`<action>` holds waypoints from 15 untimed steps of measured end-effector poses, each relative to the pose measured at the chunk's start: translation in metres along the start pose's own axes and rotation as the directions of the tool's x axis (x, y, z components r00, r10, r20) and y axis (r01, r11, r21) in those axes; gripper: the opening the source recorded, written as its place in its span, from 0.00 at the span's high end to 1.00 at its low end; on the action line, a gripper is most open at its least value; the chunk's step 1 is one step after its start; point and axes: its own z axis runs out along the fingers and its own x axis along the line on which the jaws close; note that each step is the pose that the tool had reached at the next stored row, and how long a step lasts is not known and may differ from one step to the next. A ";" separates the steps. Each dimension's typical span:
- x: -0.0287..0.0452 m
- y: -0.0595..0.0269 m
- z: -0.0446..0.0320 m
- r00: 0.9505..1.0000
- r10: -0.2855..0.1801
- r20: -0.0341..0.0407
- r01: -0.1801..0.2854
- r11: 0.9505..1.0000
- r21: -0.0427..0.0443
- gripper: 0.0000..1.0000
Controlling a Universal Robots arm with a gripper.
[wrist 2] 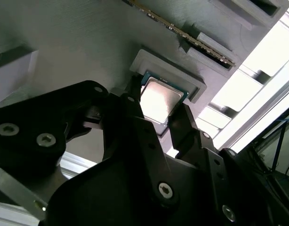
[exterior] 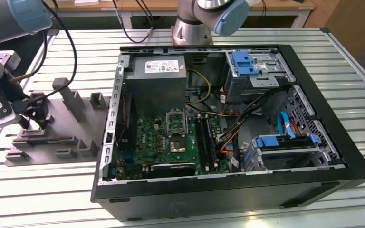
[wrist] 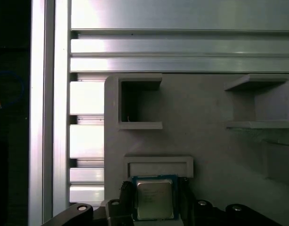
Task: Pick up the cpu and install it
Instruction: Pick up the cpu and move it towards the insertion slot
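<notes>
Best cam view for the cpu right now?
Second wrist view: the small square silvery-topped cpu looks biggest, seated in its pale grey holder recess. First wrist view shows it flat-on but smaller. Exterior view: the gripper hides it.

claw [exterior: 35, 124] low and vertical, fingers [wrist 2: 187, 126] either side of the cpu [wrist 2: 158, 98]

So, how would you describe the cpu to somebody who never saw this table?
Find the grey holder plate on the exterior view's left of the open black computer case. Under the pincer, one shallow pocket holds the cpu: a small flat square with a silvery top, unlike the long memory stick nearby.
</notes>
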 end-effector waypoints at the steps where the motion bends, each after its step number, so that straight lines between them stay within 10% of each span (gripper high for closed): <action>1: -0.0002 0.0000 0.0000 1.000 0.000 0.000 0.000 1.000 0.000 0.50; 15: -0.0023 0.0001 -0.0002 1.000 0.008 0.000 -0.008 1.000 0.000 0.50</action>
